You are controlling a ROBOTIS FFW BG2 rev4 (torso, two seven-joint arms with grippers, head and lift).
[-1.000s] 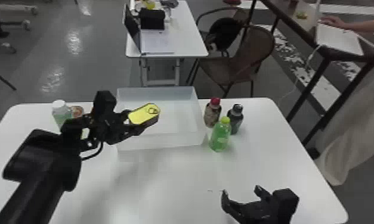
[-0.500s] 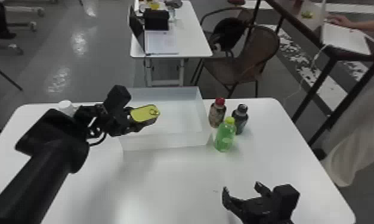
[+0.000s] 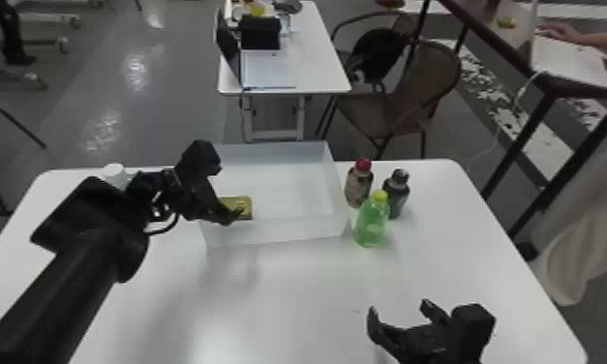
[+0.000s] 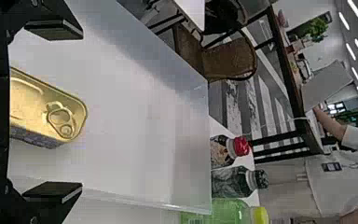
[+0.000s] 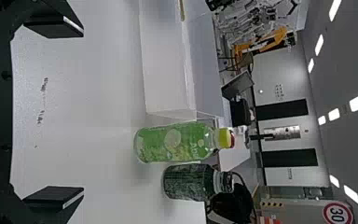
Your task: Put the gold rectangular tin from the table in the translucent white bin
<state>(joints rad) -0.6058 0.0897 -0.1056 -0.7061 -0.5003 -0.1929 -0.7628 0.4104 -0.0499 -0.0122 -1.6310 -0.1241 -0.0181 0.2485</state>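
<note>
Keeping twelve o'clock as straight away from me, I judge that letting go is done: my left end effector (image 3: pixel 224 193) has its fingers spread wide and pinches nothing. The gold rectangular tin (image 3: pixel 243 202) lies between them with a gap either side, at about three o'clock from my palm, inside the translucent white bin (image 3: pixel 287 230) towards its eight-o'clock corner. Its long axis runs roughly nine to three, in line with my reach, so I should rise with both fingers wide, then back off towards nine without brushing tin or wall. My right end effector (image 3: pixel 399 312) waits farther off over the tabletop (image 3: pixel 311 295), around five o'clock from the bin, spread and empty. The tin's palm-side end is hidden by my own black parts; whether its base sits flat on the bin's floor I cannot tell
</note>
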